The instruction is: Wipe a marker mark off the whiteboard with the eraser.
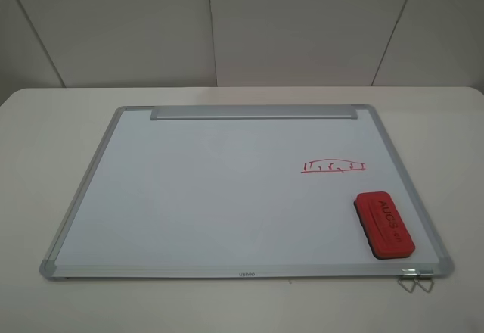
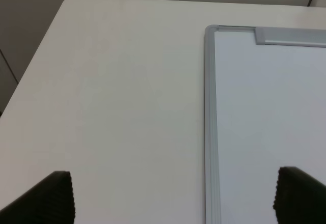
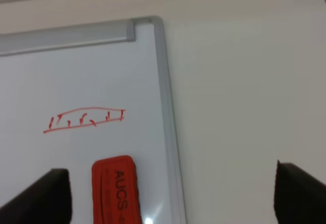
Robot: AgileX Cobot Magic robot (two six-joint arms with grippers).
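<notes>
The whiteboard [image 1: 212,189] lies flat on the table, its silver tray strip [image 1: 253,112] along the far edge. The red eraser [image 1: 383,224] rests on the board near its front right corner, lettering up. A small, flat box-like marker mark shows in the exterior and right wrist views. Neither gripper appears in the exterior view. In the right wrist view my right gripper [image 3: 173,198] is open above the board's right frame, with the eraser [image 3: 116,191] just inside its left finger. My left gripper [image 2: 175,203] is open over the board's left frame [image 2: 210,132], holding nothing.
A wide, flat red sketch with small ticks inside [image 1: 334,166] sits on the board just beyond the eraser, also seen as the sketch [image 3: 85,118] from the right wrist. A metal clip [image 1: 416,280] pokes out under the front right corner. The white table [image 1: 45,144] surrounds the board.
</notes>
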